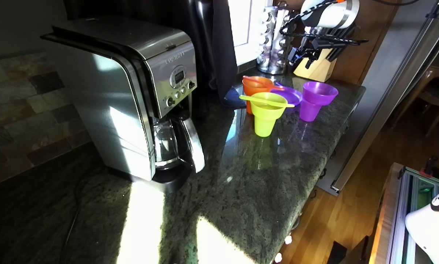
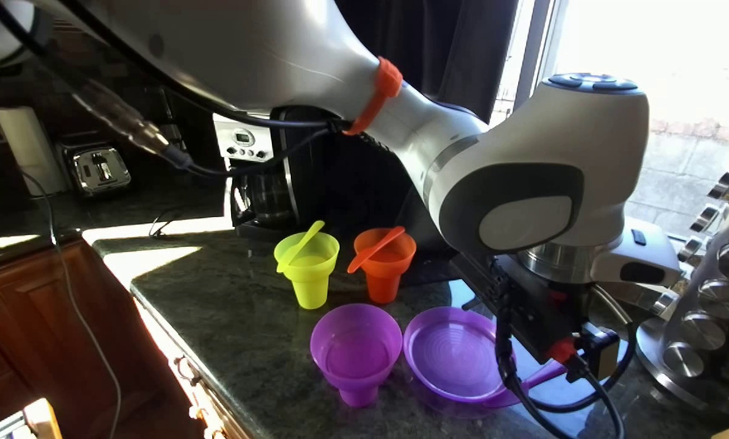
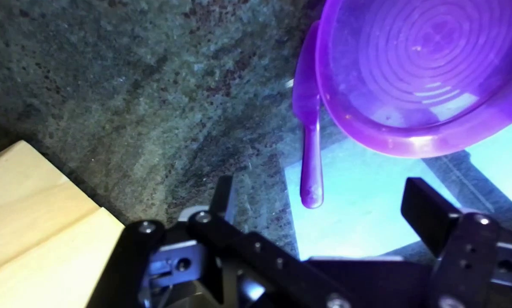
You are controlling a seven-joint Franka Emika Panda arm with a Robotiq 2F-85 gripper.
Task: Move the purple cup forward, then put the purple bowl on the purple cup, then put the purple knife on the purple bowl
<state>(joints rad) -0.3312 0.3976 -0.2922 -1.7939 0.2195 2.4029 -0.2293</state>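
Your black hand point(image 3: 323, 196) is spread wide above that slim purple plastic knife point(image 3: 308, 111); off to the hand's side, round purple plastic bowl point(image 1: 320, 96) sits beside tapered purple plastic cup point(image 1: 309, 112).

And here the dark, glossy counter point(image 1: 256, 198) is seen, striped by sunlight near the coffee maker point(image 1: 120, 106); the yellow cup point(image 2: 311, 294) and the orange cup point(image 2: 383, 289) are stood upright, apart; the purple cup point(image 1: 309, 110) is set upright near them, the plate point(image 2: 456, 353) placed just beside it; the knife point(image 3: 311, 124) is laid flat, blade at the plate's rim, handle clear; past the knife are planted the knife block point(image 1: 320, 66) and the spice rack point(image 1: 277, 40).
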